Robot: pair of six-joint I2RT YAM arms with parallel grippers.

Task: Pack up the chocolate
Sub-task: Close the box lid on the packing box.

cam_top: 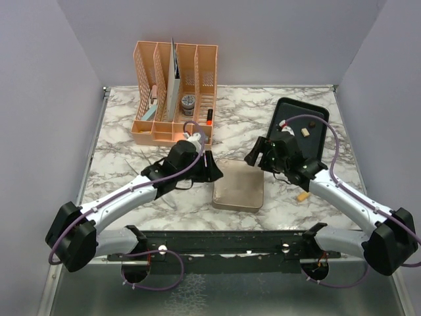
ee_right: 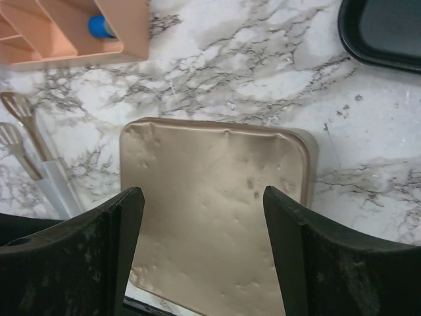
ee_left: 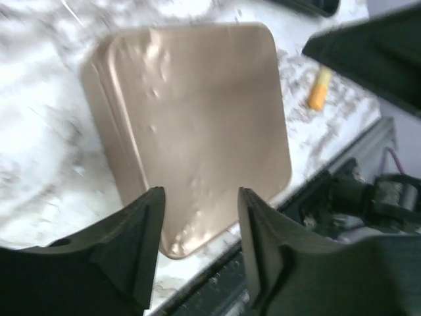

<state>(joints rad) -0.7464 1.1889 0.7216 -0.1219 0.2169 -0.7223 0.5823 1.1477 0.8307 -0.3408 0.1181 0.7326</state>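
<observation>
The square gold tin [cam_top: 239,184] lies on the marble table between the two arms, its dimpled top closed. It fills the left wrist view [ee_left: 197,118] and the right wrist view [ee_right: 217,217]. My left gripper [cam_top: 214,172] is open and empty above the tin's left edge [ee_left: 200,224]. My right gripper [cam_top: 254,157] is open and empty above the tin's far right corner [ee_right: 204,224]. Chocolate shows as a dark piece [cam_top: 311,122] and a cream piece [cam_top: 305,132] on the black tray [cam_top: 316,148]. A light-brown piece [cam_top: 302,196] lies on the table right of the tin [ee_left: 319,89].
A pink desk organizer [cam_top: 174,92] with papers, a jar and pens stands at the back left, and its corner shows in the right wrist view [ee_right: 79,29]. Metal tongs [ee_right: 33,158] lie on the table left of the tin. The table's front rail [cam_top: 223,240] runs just below the tin.
</observation>
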